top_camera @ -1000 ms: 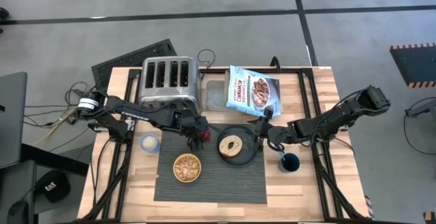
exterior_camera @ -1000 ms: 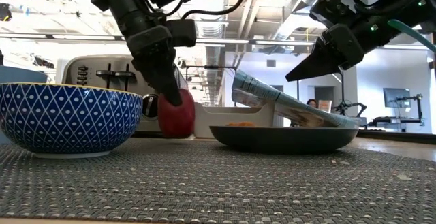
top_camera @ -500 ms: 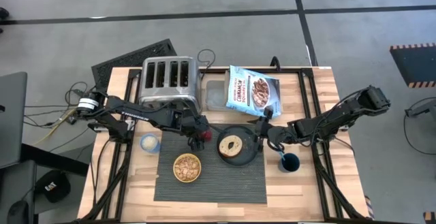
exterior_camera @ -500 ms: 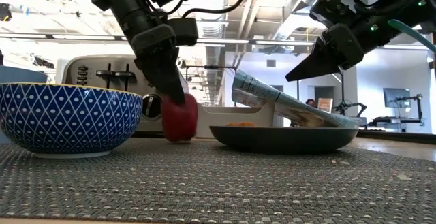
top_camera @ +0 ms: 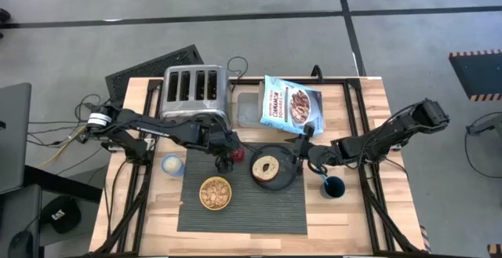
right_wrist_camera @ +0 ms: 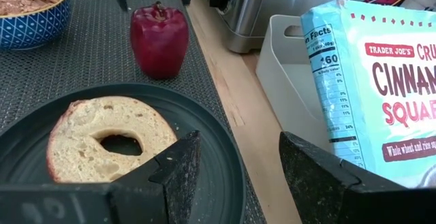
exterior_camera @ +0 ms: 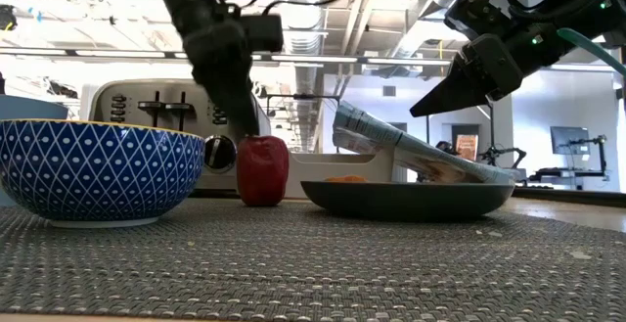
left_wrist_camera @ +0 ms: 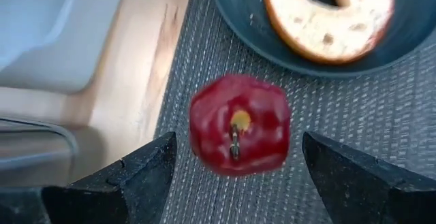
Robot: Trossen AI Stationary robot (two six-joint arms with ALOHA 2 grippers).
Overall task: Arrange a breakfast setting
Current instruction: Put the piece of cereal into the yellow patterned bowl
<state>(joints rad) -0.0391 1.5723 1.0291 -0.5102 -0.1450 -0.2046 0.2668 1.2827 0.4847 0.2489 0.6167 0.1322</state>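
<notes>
A wooden table (top_camera: 345, 211) is carrying everything, and a dark grey ribbed placemat (top_camera: 259, 207) is lying across its near middle. Behind the placemat a steel toaster (top_camera: 194, 93) is standing next to a blue cereal box (top_camera: 290, 105) that is leaning over a pale tub (top_camera: 248, 109). A dark plate (top_camera: 284, 181) is sitting on the placemat's far right part with a bagel (top_camera: 267, 166) lying flat on it. A bowl (top_camera: 215, 194), patterned blue on the outside and filled with cereal, is resting on the placemat's left part. A dark blue cup (top_camera: 333, 186) is standing on the bare wood to the right of the plate. A red apple (exterior_camera: 262, 169) is standing upright on the placemat's far edge, between bowl and plate, touching neither. The left gripper (left_wrist_camera: 235, 159) is hovering directly above the apple with its fingers spread wide and clear of the fruit. The right gripper (right_wrist_camera: 238, 163) is hanging over the plate's right rim, its fingers parted and gripping nothing.
</notes>
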